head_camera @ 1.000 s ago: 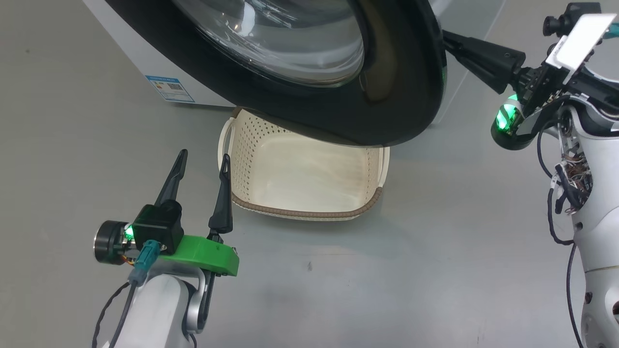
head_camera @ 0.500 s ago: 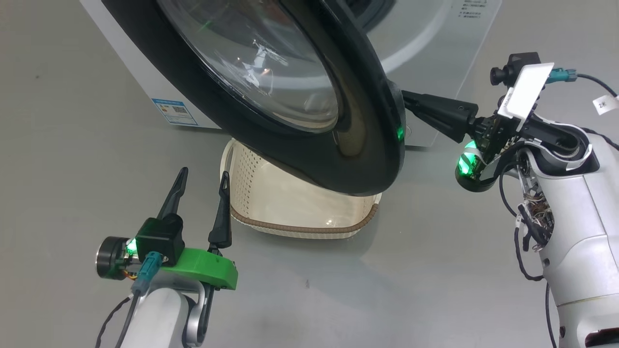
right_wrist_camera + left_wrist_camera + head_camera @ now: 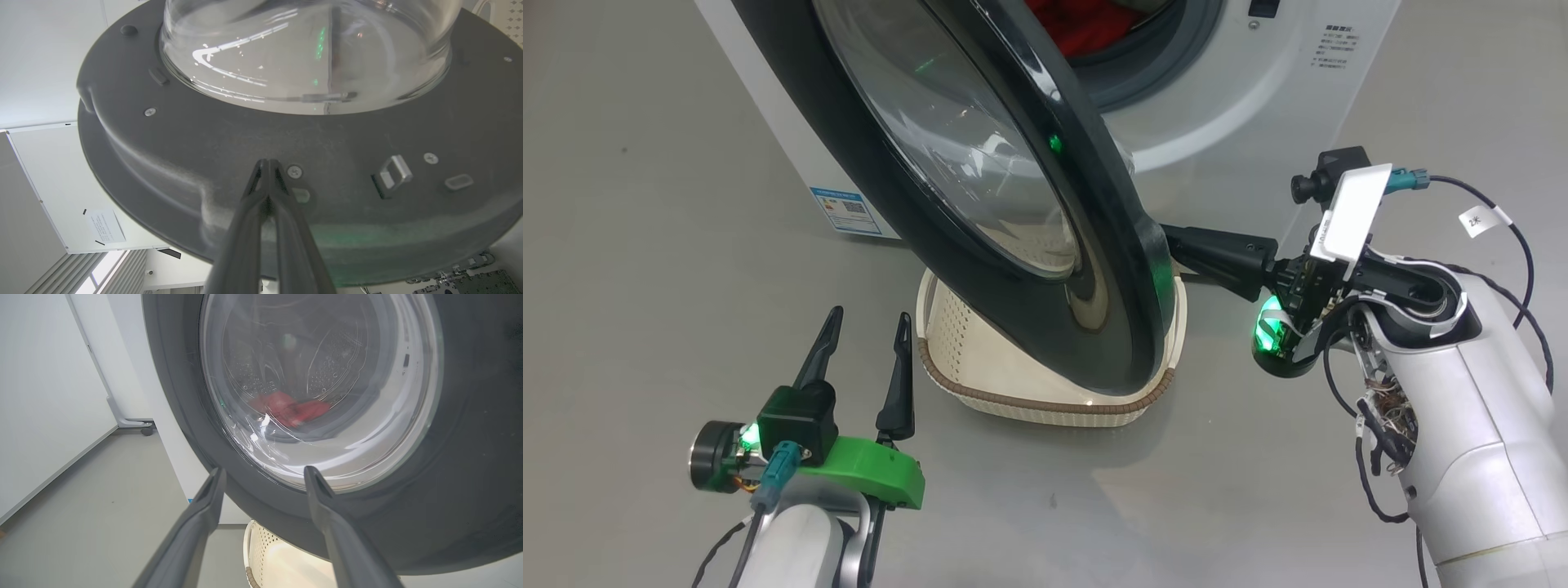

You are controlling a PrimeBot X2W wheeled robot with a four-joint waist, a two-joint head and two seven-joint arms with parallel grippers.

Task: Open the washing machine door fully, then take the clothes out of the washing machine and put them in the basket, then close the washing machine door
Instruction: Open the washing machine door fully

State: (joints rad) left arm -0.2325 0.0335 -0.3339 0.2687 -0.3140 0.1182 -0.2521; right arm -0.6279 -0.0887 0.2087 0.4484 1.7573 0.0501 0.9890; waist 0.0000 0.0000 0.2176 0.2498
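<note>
The glossy black washing machine door stands partly swung out from the white washing machine, above the cream basket. Red clothes lie in the drum, and the left wrist view has the clothes behind the door's glass. My right gripper reaches behind the door's free edge. In the right wrist view the right gripper is shut, tips against the door's grey inner face below the glass bowl. My left gripper is open, left of the basket and before the door.
A blue sticker sits low on the machine's side. A metal latch projects from the door's inner face, right of my fingertips. Grey floor spreads all round. A white wall stands left of the machine.
The door has swung further out toward the left, with my right gripper following behind its edge. The head camera has shifted, bringing the drum and red clothes into view. The left arm stayed put.
</note>
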